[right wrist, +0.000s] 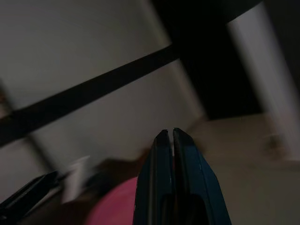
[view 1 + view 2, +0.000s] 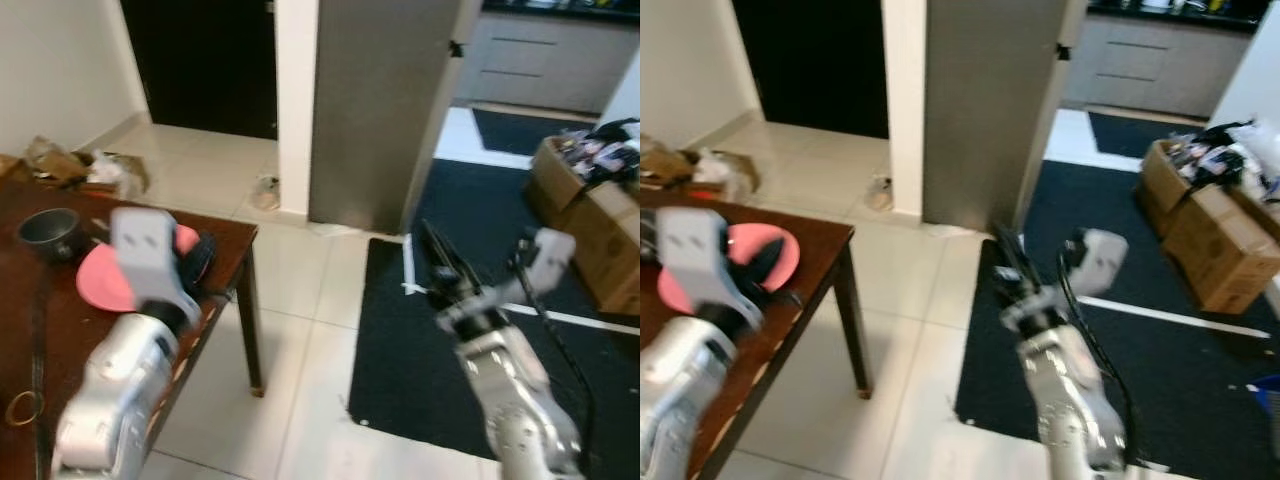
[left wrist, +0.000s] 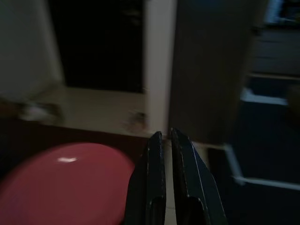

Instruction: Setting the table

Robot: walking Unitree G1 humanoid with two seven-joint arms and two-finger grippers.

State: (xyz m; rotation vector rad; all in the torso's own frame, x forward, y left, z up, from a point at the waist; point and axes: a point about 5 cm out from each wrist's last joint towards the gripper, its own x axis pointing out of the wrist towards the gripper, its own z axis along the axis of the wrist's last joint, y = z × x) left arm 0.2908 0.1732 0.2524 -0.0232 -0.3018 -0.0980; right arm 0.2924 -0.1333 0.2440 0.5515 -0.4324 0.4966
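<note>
At frame left, the clenched, empty left pincer [image 2: 205,255] hovers beside the pink plate [image 2: 100,275]; a careless sweep could knock it off the desk [image 2: 225,235].

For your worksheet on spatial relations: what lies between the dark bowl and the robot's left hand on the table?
In the left eye view, the pink plate lies between the dark bowl and the left hand, on the brown table.

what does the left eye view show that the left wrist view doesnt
The left eye view alone shows the dark bowl on the table, the cardboard box on the rug, and the right gripper above the floor. The left wrist view alone shows the left gripper from close up, jaws nearly together. Both show the pink plate and the doorway.
</note>
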